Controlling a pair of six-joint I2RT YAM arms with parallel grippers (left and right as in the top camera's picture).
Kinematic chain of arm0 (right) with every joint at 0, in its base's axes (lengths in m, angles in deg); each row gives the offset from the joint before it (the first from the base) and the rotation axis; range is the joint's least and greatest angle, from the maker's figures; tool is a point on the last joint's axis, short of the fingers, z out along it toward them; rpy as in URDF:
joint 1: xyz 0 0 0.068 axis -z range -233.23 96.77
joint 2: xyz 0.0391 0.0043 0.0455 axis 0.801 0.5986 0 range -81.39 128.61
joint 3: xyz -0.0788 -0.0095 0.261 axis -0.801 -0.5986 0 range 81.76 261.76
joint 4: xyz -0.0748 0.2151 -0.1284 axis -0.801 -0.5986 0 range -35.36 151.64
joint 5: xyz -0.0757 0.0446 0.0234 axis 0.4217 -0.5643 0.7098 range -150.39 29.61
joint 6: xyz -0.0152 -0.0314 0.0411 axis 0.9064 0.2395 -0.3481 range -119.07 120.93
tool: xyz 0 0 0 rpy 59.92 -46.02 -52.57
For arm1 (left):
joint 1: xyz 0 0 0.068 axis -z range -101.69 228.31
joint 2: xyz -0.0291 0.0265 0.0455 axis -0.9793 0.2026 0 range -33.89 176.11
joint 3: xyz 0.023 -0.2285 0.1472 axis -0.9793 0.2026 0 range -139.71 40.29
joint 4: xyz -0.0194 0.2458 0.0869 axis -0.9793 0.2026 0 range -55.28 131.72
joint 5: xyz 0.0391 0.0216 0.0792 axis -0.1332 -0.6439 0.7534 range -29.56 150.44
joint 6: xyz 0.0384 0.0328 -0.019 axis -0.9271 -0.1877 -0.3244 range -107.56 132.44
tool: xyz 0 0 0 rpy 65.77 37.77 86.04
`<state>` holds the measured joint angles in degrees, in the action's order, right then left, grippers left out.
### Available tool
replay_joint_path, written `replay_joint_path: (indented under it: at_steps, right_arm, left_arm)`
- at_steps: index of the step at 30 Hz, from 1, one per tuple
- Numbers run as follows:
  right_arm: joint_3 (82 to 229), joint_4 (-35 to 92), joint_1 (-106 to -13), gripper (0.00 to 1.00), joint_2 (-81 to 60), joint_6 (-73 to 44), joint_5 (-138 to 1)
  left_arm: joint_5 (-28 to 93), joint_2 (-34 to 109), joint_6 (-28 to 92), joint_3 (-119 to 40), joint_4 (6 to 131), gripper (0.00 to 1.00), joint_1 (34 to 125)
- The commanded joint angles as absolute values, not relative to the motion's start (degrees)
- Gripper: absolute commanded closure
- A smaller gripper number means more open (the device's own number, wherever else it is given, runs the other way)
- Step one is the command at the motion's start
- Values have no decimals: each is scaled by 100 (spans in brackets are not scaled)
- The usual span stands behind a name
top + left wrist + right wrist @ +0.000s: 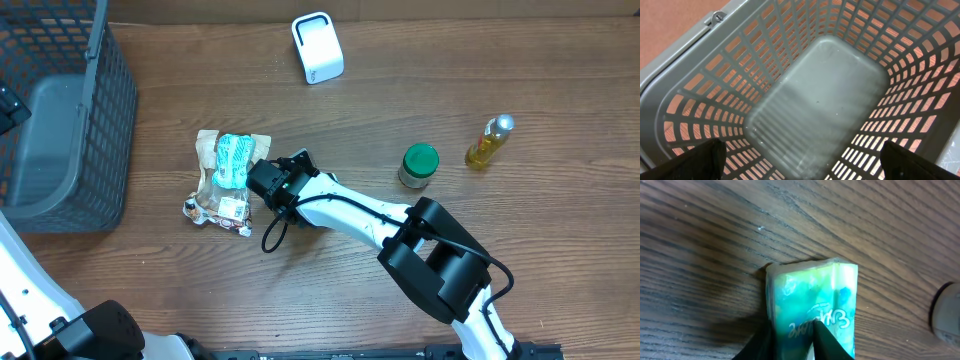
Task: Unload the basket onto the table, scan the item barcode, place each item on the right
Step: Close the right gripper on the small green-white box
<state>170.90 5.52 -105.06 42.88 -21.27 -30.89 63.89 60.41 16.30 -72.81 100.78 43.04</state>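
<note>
One teal packet (pixel 235 160) lies left of centre in the overhead view, resting partly on a brown pack (pixel 218 200) on the table (pixel 330 110). The right tool (pixel 268 180) is down on another teal packet, to the right of that one. In the right wrist view the tool's two tips sit at the bottom edge of the frame with a narrow strip of wrapper between them. I cannot tell whether they are clamped on it or only touching.

The main risk is a shallow pinch. The film looks glossy and soft, so a bite on the end seam alone could slide off on the lift, or the packet could swing and fold. If the tips press too low, they may scrape the table.

No barcode shows on the upper face, so it may be underneath. It could end up crumpled, under a tip, or turned away from the white scanner (pixel 317 47) at top centre.

The left tool (pixel 805 162) hangs spread wide over the grey basket (pixel 820 100), well apart from all this.
</note>
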Motion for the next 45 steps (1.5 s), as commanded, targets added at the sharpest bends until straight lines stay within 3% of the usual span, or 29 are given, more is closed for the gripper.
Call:
replay_joint_path:
  at_steps: [1, 35, 38, 45]
  right_arm:
    - [17171, 578, -10487, 78, 4336, -2138, -3022]
    - [17171, 563, -10487, 82, 4585, -1875, -3050]
    - [17173, 615, -10487, 96, 4585, -1875, -3046]
    - [17475, 482, -10484, 96, 4406, -1902, -3092]
  left_arm:
    - [6356, 6072, 1520, -7382, 10076, 0, 4309]
    - [6358, 6072, 1520, -7382, 10074, 1, 4309]
    - [6356, 6072, 1520, -7382, 10074, 0, 4309]
    - [6356, 6072, 1520, -7382, 10074, 0, 4309]
